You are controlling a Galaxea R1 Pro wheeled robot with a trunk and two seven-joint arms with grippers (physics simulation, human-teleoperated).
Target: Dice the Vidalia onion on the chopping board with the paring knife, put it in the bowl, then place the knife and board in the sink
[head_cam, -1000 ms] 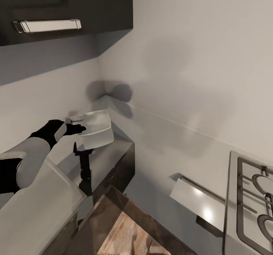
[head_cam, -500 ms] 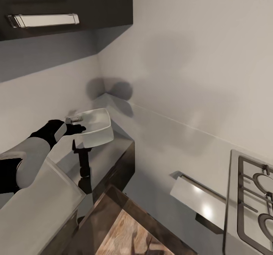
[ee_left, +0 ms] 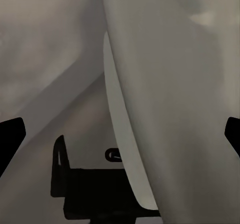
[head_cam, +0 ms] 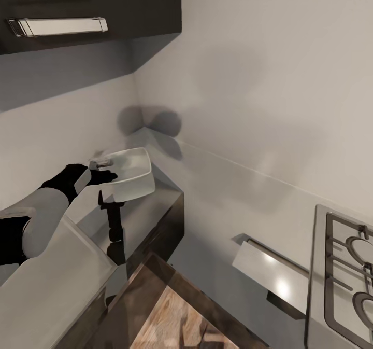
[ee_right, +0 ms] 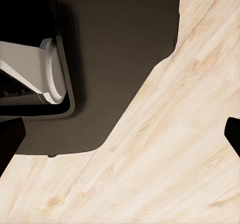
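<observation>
At about nine o'clock in the head view, the left tool is being held out from a white forearm, its dark fingers open wide at the near rim of the bowl. The white bowl is standing on the grey surface, near the corner where the two pale walls meet; its shadow and the arm's are being cast on the surface just beneath. In the left wrist view the bowl's rim is being seen edge-on between the two fingertips. A black upper cabinet with a bright handle is being shown at eleven o'clock. Light wood floor is being seen at six o'clock, below the surface's dark front. At four o'clock a steel hob is being shown, with an oven handle beside it. The right tool is being pointed down at the wood floor beside the robot's dark base, its fingertips set wide apart.
</observation>
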